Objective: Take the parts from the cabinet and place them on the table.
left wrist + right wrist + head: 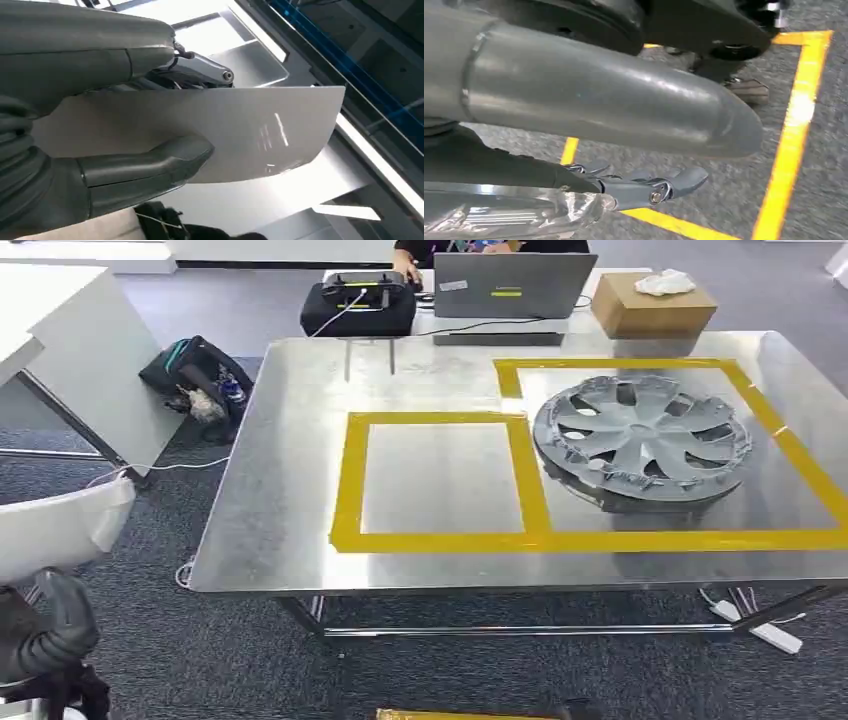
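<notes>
The left hand (100, 150) pinches a flat white part (225, 135) between thumb and fingers. Far to the right of it, a grey wheel cover (642, 440) lies on the shiny surface (290, 490). The right hand (634, 185) hangs over the floor, fingers spread.

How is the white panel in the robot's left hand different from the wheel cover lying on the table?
The white panel is smooth and plain, with no openings; the wheel cover is round, grey and cut into curved spokes. The white panel is held up off the table by the left hand, whereas the wheel cover lies flat on the steel table inside the larger yellow-taped box. Both look like car body parts.
</notes>
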You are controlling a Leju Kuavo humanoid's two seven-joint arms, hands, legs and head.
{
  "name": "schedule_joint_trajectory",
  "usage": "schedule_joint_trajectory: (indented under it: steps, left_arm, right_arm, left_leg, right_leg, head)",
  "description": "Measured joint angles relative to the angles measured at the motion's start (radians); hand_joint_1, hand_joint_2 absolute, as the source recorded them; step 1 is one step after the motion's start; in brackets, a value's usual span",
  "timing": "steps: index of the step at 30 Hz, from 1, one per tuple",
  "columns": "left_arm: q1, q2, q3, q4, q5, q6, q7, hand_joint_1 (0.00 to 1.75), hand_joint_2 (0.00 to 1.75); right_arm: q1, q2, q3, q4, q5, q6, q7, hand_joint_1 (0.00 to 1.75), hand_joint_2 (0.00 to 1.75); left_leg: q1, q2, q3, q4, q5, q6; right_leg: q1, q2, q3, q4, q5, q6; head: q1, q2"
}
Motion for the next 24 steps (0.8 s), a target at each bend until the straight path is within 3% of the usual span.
schedule_joint_trajectory:
  steps: [1, 2, 3, 7, 10, 12, 13, 16, 24]
  left_arm:
    - [-0.010, 0.003, -0.002, 0.002, 0.003, -0.006, 0.000, 1.75, 1.75]
    - [-0.019, 0.005, -0.004, 0.004, 0.005, -0.009, 0.000, 1.75, 1.75]
    - [-0.028, 0.005, -0.006, 0.008, 0.010, -0.011, 0.000, 1.75, 1.75]
    - [-0.096, 0.006, -0.010, 0.044, 0.011, -0.029, 0.001, 1.75, 1.75]
    - [-0.153, 0.005, -0.012, 0.090, 0.003, -0.051, 0.021, 1.75, 1.75]
    - [-0.176, 0.005, -0.017, 0.115, -0.003, -0.067, 0.035, 1.75, 1.75]
    - [-0.184, 0.004, -0.021, 0.127, -0.008, -0.073, 0.040, 1.75, 1.75]
    - [-0.200, -0.002, -0.030, 0.163, -0.021, -0.095, 0.058, 1.75, 1.75]
    - [-0.250, -0.016, -0.071, 0.290, -0.030, -0.136, 0.091, 1.75, 1.75]
  right_arm:
    - [0.000, 0.000, 0.000, 0.000, 0.004, 0.002, 0.007, 0.00, 0.00]
    - [0.000, -0.002, 0.000, 0.000, 0.010, 0.000, 0.017, 0.00, 0.00]
    - [-0.001, -0.002, 0.002, 0.000, 0.016, -0.004, 0.034, 0.00, 0.00]
    - [-0.003, -0.003, 0.019, 0.000, 0.044, -0.001, 0.079, 0.00, 0.00]
    - [-0.012, -0.003, 0.031, 0.000, 0.055, 0.006, 0.087, 0.00, 0.00]
    - [-0.019, -0.004, 0.042, 0.000, 0.064, 0.010, 0.086, 0.00, 0.00]
    - [-0.021, -0.004, 0.045, 0.000, 0.068, 0.011, 0.084, 0.00, 0.00]
    - [-0.029, -0.004, 0.053, 0.000, 0.067, 0.012, 0.067, 0.00, 0.00]
    - [-0.051, -0.004, 0.067, 0.000, 0.063, 0.021, 0.024, 0.00, 0.00]
  left_leg:
    - [-0.001, 0.001, 0.000, 0.001, -0.001, 0.005]
    - [-0.002, 0.000, 0.001, -0.001, 0.006, 0.020]
    - [-0.004, 0.000, 0.001, -0.004, 0.008, 0.027]
    - [-0.003, 0.000, 0.006, -0.018, 0.007, 0.032]
    - [-0.003, 0.000, 0.004, -0.022, 0.010, 0.023]
    - [0.001, 0.001, 0.005, -0.024, 0.011, -0.008]
    - [0.001, 0.001, 0.004, -0.024, 0.012, -0.015]
    - [0.001, 0.001, 0.005, -0.024, 0.013, -0.016]
    - [-0.003, 0.001, 0.004, -0.024, 0.014, -0.015]
  right_leg:
    - [-0.003, -0.001, -0.002, -0.001, 0.006, -0.004]
    - [-0.002, 0.000, -0.004, 0.000, 0.005, -0.004]
    - [-0.002, 0.001, -0.004, -0.001, 0.005, -0.004]
    - [0.001, 0.003, -0.007, -0.001, 0.001, -0.013]
    - [0.004, 0.003, -0.007, 0.000, 0.000, -0.020]
    - [0.005, 0.003, -0.008, 0.000, 0.001, -0.024]
    - [0.006, 0.003, -0.009, 0.000, 0.001, -0.024]
    - [0.005, 0.002, -0.009, -0.001, 0.004, -0.027]
    - [0.003, 0.002, -0.006, -0.008, 0.009, -0.022]
  head:
    - [-0.001, 0.000]
    - [0.000, 0.000]
    - [0.000, 0.000]
    - [0.000, 0.000]
    - [0.000, 0.000]
    - [0.000, 0.000]
    - [0.000, 0.000]
    - [0.001, 0.000]
    - [0.001, 0.000]
